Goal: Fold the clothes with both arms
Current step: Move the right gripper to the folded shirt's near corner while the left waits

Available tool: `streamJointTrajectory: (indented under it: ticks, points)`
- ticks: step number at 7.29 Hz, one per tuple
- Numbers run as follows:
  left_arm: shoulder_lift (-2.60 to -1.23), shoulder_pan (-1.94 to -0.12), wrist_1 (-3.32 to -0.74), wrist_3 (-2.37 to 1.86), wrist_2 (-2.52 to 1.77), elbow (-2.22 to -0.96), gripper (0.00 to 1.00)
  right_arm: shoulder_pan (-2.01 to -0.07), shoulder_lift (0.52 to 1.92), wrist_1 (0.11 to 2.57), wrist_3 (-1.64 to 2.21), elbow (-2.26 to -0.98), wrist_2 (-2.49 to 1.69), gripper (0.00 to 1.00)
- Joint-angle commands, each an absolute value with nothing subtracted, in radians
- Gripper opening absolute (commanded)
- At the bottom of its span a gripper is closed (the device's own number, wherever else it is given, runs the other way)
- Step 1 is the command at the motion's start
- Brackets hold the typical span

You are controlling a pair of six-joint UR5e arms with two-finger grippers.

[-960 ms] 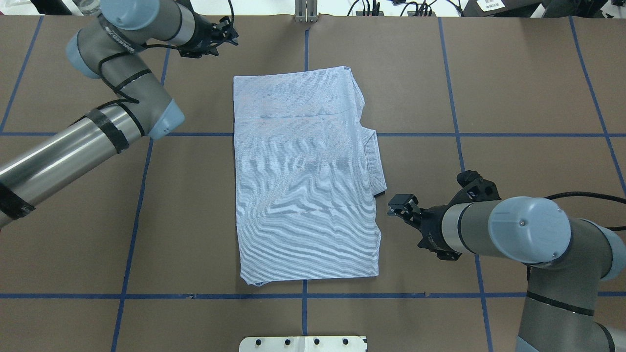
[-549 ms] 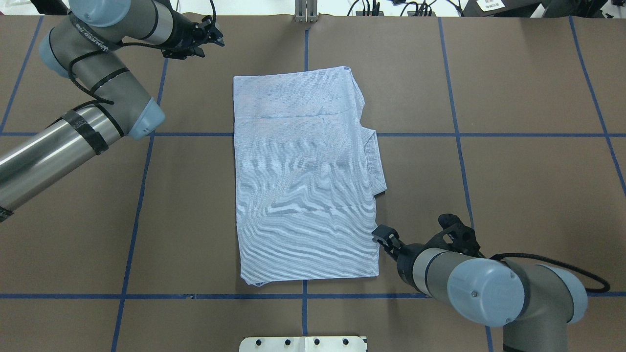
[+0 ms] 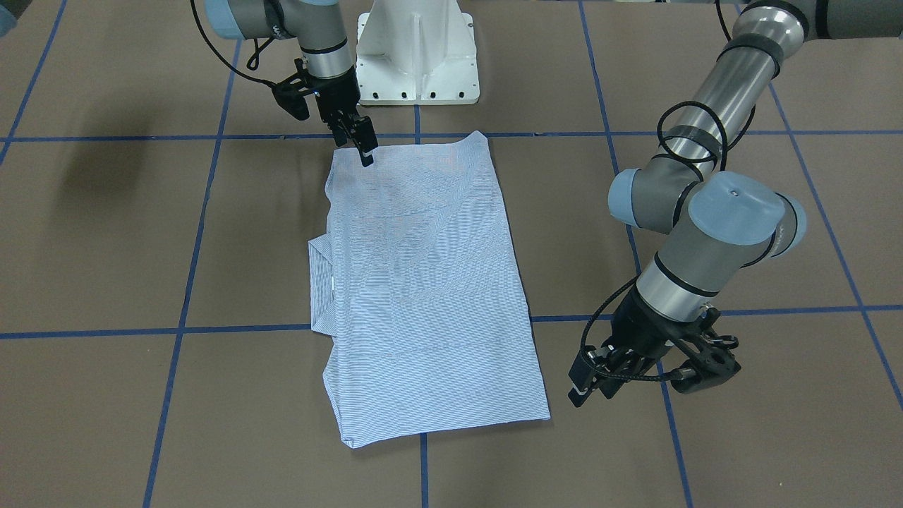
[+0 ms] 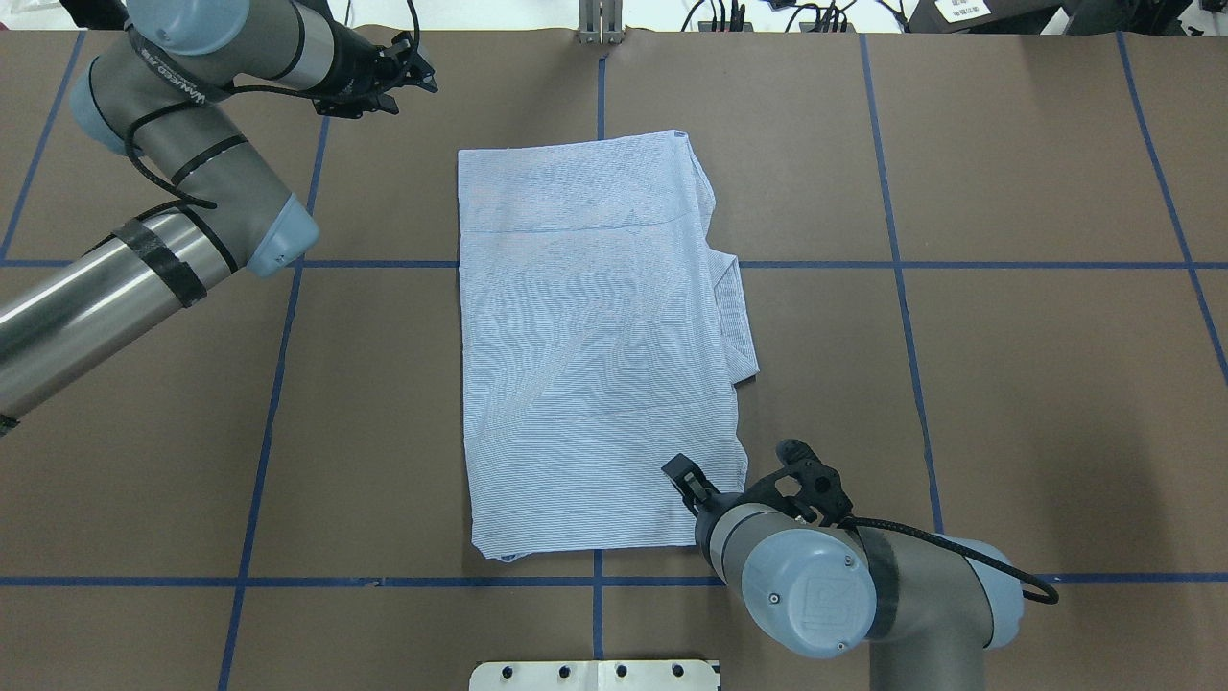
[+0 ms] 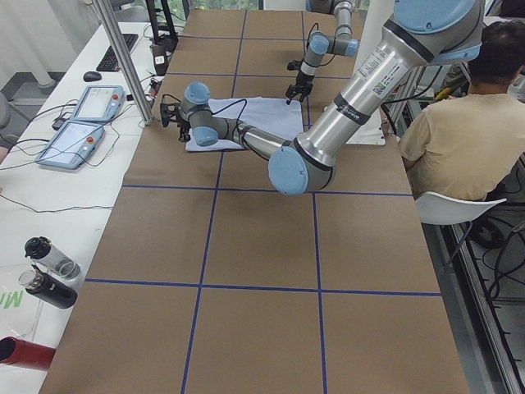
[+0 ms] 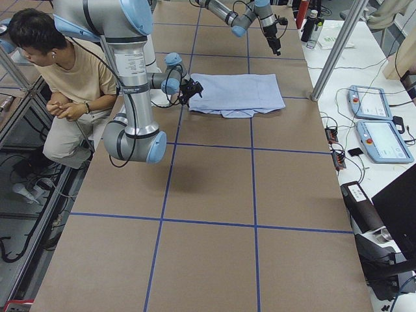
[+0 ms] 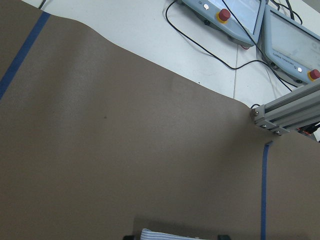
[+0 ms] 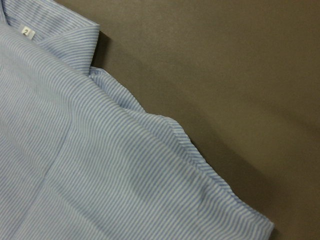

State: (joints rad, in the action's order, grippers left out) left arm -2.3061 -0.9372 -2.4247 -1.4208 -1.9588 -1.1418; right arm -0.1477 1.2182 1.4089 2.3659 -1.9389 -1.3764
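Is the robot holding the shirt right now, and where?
The left hand holds nothing; it is off the shirt. The right hand touches a shirt corner, but it is open, not gripping.

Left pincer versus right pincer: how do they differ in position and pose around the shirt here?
The right pincer hangs over the near right corner of the shirt, by the robot's base; the left pincer is off the fabric, beside its far left corner. The right pincer points almost straight down; the left pincer is slanted. Both are black two-finger pincers.
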Motion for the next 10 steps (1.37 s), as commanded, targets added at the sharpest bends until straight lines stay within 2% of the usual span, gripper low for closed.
streamJointTrajectory:
  ticks: [1, 9, 10]
  points:
    - [-2.303, -0.937, -2.425, -1.424, -1.959, -1.144, 0.64, -0.159, 1.209, 1.433, 2.361, -1.933, -1.381, 1.00]
    - [-2.281, -0.933, -2.433, -1.430, -1.959, -1.164, 0.65, -0.173, 1.204, 1.493, 2.359, -1.902, -1.384, 0.93]
    - [-2.281, -0.933, -2.433, -1.430, -1.959, -1.166, 0.65, -0.173, 1.201, 1.494, 2.359, -1.902, -1.385, 0.85]
